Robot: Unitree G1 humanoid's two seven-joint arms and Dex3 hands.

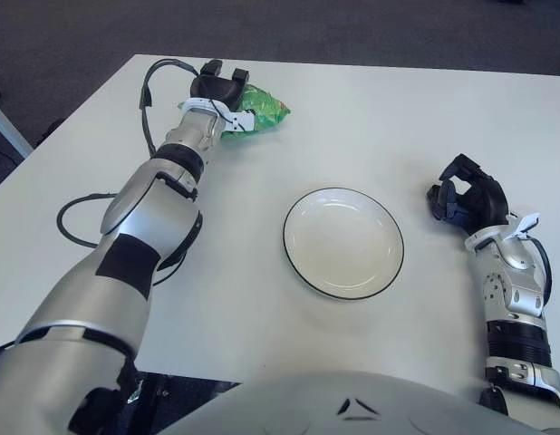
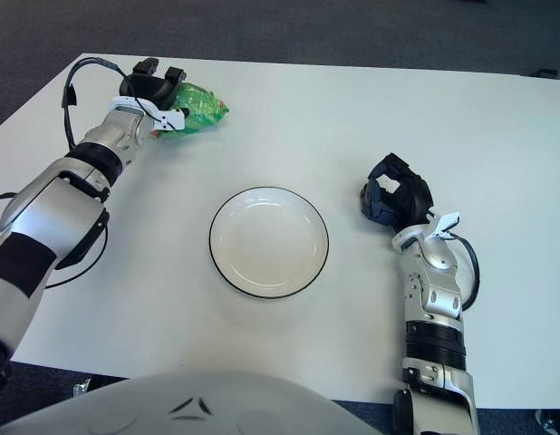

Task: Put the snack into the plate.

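One left robot hand (image 1: 222,89) is open over the green snack bag (image 1: 258,111), far from the plate (image 1: 343,242).

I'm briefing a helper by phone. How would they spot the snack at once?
On the white table, look to the far left corner, beyond the black-rimmed plate. The snack is a crinkled green bag under the left hand, the only colourful item there.

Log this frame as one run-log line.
left hand: open, over crinkled green snack bag, far left | white black-rimmed plate: empty, table centre | right hand: idle, right of plate
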